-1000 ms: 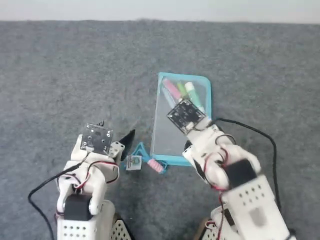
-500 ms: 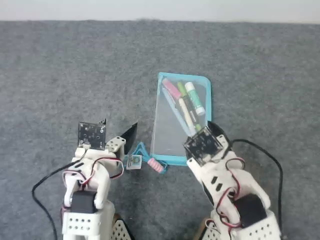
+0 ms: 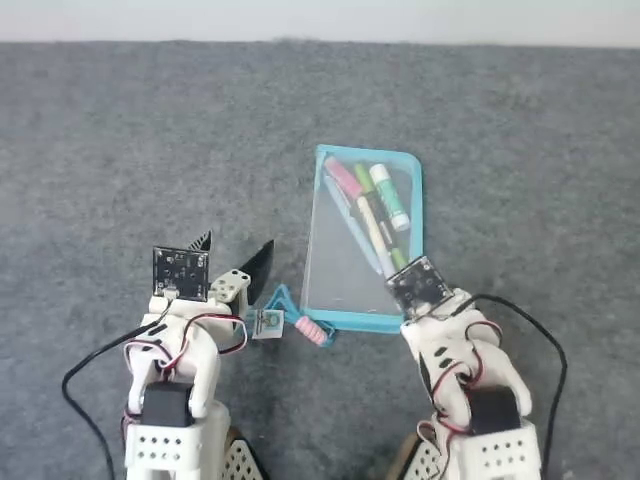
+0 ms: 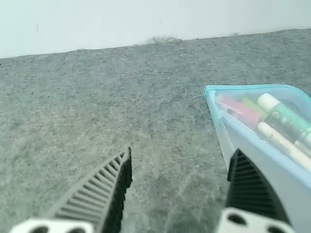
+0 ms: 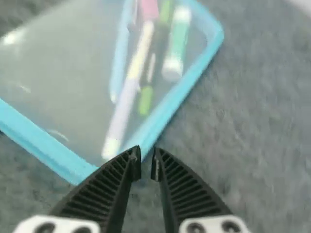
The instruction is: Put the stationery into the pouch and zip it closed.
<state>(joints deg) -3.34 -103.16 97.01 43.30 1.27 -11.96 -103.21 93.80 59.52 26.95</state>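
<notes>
The clear pouch with blue trim lies flat on the grey carpet, and several pens and markers are inside it. Its pink zipper charm and a small tag lie at its near left corner. My left gripper stands open just left of the pouch, nothing between its fingers; in the left wrist view the left gripper frames bare carpet with the pouch beside it. My right gripper is shut and empty above the near right edge of the pouch.
Grey carpet spreads on every side, with a pale wall along its far edge. The right arm's black cable loops to the right of its base.
The right arm has pulled back from over the middle of the pouch to its near right corner. The left gripper has opened a little wider. The pouch has stayed put.
</notes>
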